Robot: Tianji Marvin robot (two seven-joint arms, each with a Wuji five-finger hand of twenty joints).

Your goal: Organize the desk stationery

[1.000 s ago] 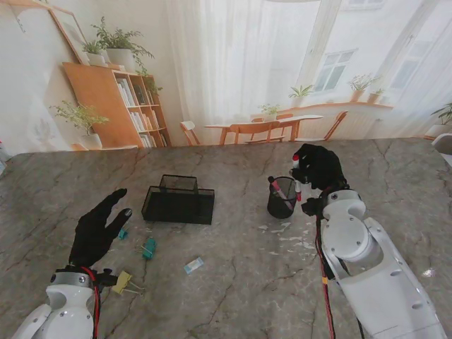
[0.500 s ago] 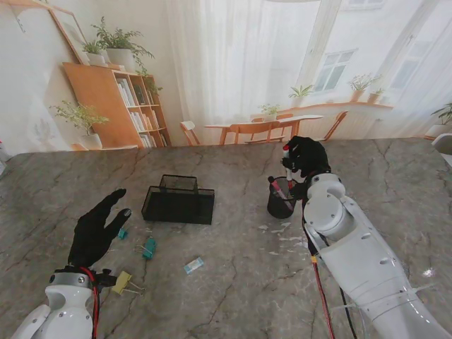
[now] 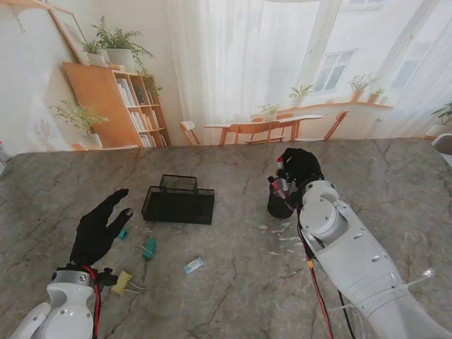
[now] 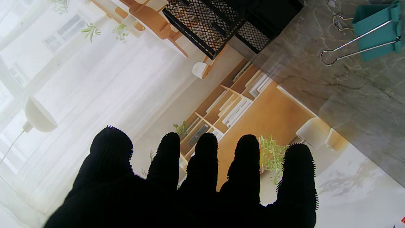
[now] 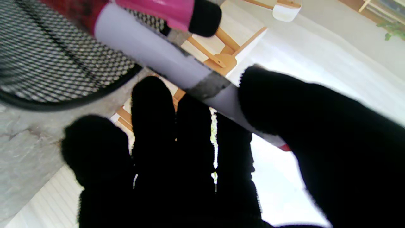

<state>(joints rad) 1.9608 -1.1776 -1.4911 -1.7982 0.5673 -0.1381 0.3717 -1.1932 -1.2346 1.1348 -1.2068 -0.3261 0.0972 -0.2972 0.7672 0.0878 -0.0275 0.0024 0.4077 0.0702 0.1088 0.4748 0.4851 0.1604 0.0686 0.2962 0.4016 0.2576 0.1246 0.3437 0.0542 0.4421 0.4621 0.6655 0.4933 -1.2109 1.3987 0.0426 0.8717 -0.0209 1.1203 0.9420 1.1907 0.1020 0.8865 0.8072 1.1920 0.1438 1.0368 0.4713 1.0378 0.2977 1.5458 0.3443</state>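
Observation:
My right hand (image 3: 299, 166) is over the black mesh pen cup (image 3: 280, 201), shut on a white marker with red ends (image 5: 164, 57). In the right wrist view the marker's far end reaches the cup's rim (image 5: 63, 79), beside a pink pen (image 5: 171, 11). My left hand (image 3: 100, 227) is held open above the table's left front, fingers spread, holding nothing. A black mesh organizer tray (image 3: 179, 200) stands mid-table. Teal binder clips (image 3: 148, 247), a yellow clip (image 3: 122, 282) and a small blue eraser (image 3: 193, 265) lie near the left hand.
White marks streak the marble table (image 3: 233, 289) just in front of the cup. In the left wrist view a teal binder clip (image 4: 373, 30) lies close to the mesh tray (image 4: 227, 22).
My right hand has moved left with the marker, from beside the cup to over it. The left hand has stayed where it was.

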